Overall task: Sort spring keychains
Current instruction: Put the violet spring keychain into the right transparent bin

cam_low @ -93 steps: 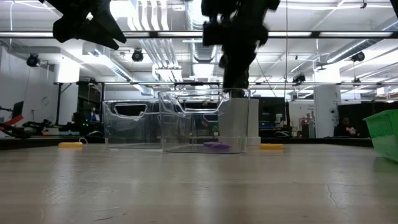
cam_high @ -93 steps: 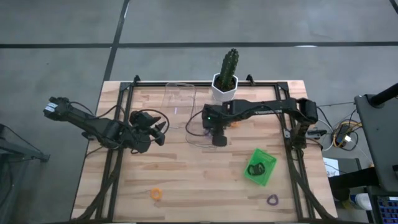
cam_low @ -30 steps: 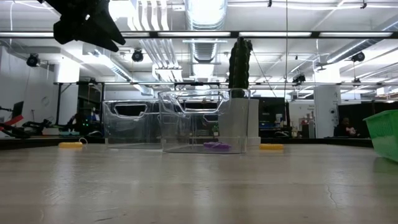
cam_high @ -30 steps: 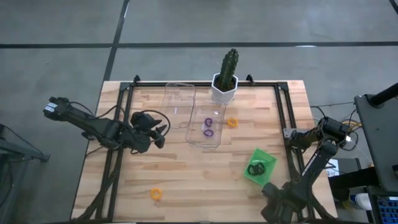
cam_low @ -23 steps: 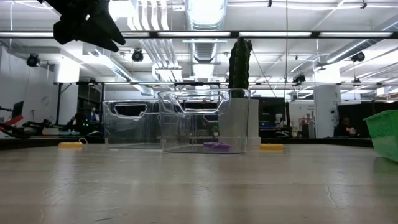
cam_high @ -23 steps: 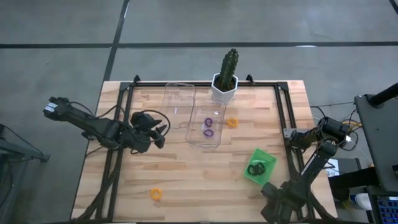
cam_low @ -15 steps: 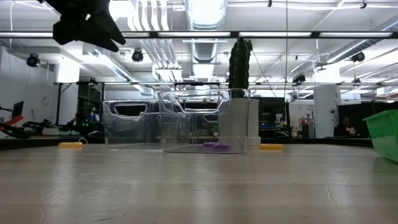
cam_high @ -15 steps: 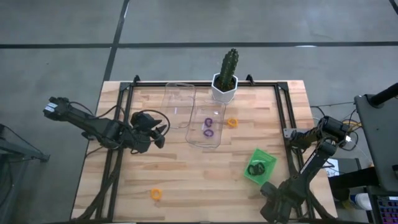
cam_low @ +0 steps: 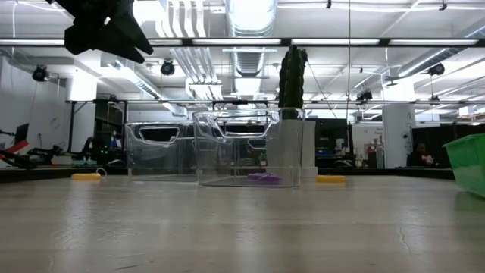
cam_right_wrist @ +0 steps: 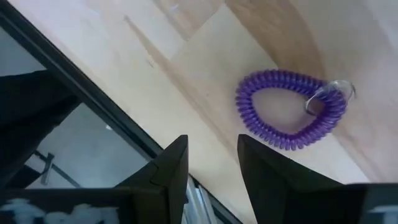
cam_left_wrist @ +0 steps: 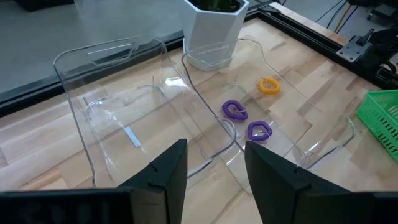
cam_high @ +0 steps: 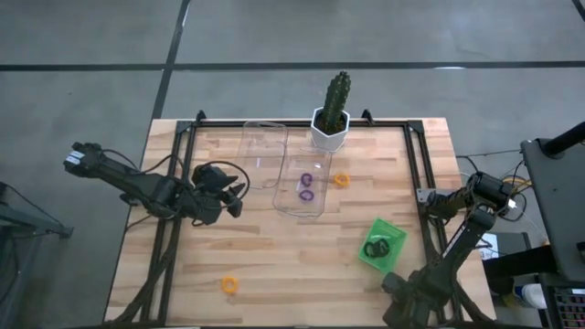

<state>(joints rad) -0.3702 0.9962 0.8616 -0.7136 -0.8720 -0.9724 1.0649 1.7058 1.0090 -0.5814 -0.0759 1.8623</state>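
Observation:
Two purple spring keychains (cam_high: 305,186) lie inside the nearer clear tray (cam_high: 315,208), also in the left wrist view (cam_left_wrist: 235,111). One orange keychain (cam_high: 341,180) rests on the table beside that tray, another (cam_high: 228,285) near the table's near edge. Black keychains (cam_high: 375,248) sit in the green tray (cam_high: 391,235). My right gripper (cam_right_wrist: 211,174) is open at the near right corner (cam_high: 402,300), above a purple keychain (cam_right_wrist: 292,109) lying flat on the wood, apart from it. My left gripper (cam_left_wrist: 214,177) is open and waits at the table's left (cam_high: 233,196).
A second clear tray (cam_high: 263,146) stands at the far side, left of a cactus in a white pot (cam_high: 331,123). A black frame rail (cam_right_wrist: 93,106) runs along the table edge close to the purple keychain. Bare wood lies between the trays and the near edge.
About three seconds ago my right gripper hung over the nearer clear tray; it has since swung to the table's near right corner, over the purple keychain there. Within the last second only my right arm moves, slightly.

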